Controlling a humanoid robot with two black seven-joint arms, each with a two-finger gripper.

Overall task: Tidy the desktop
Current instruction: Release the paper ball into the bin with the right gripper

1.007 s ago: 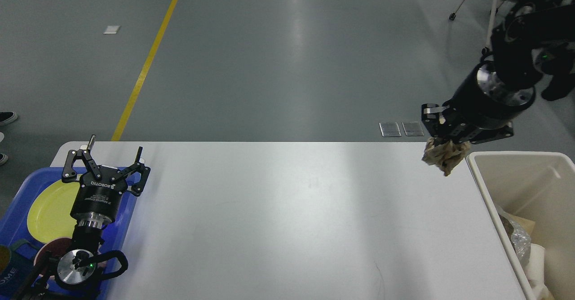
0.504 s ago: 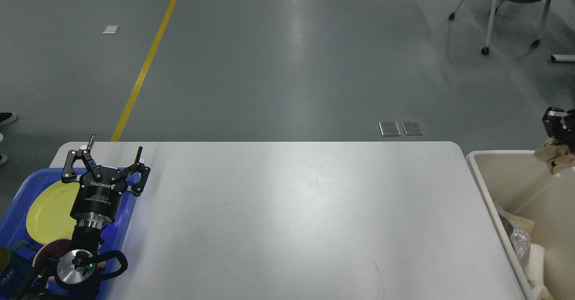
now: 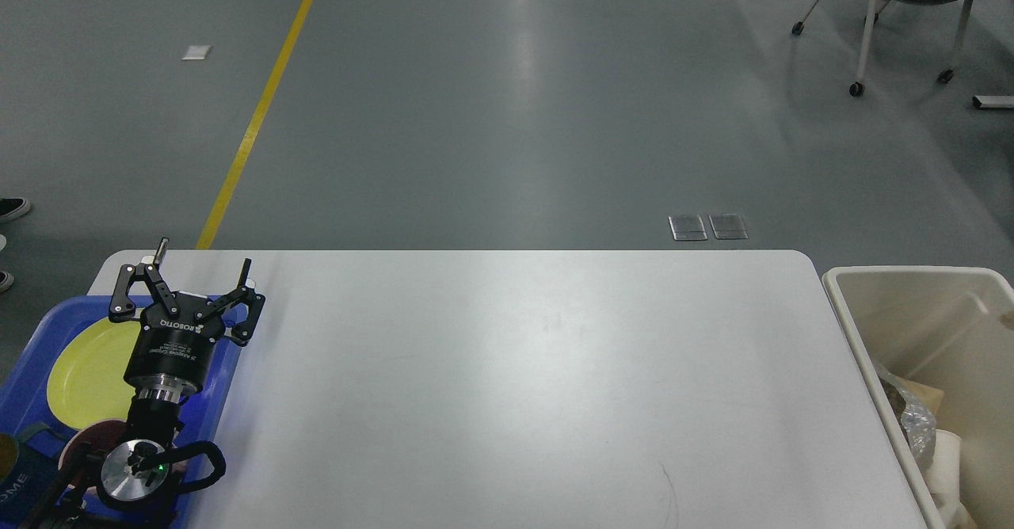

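Note:
The desktop (image 3: 523, 378) is a large white tabletop with rounded corners filling the lower middle of the head view. Its surface is bare apart from a blue tray at its left end. My left gripper (image 3: 203, 253) is open and empty, its fingers spread above the far edge of that tray. My right gripper and the crumpled brown paper it carried are out of view.
The blue tray (image 3: 222, 386) holds a yellow plate (image 3: 83, 371), a dark red bowl (image 3: 87, 440) and a cup. A cream bin (image 3: 867, 355) with paper and plastic rubbish stands against the desktop's right edge. A wheeled chair (image 3: 903, 6) stands far right.
My right gripper carried the crumpled brown paper from the desktop's far right corner rightwards over the bin, then left the view. The left arm has not moved.

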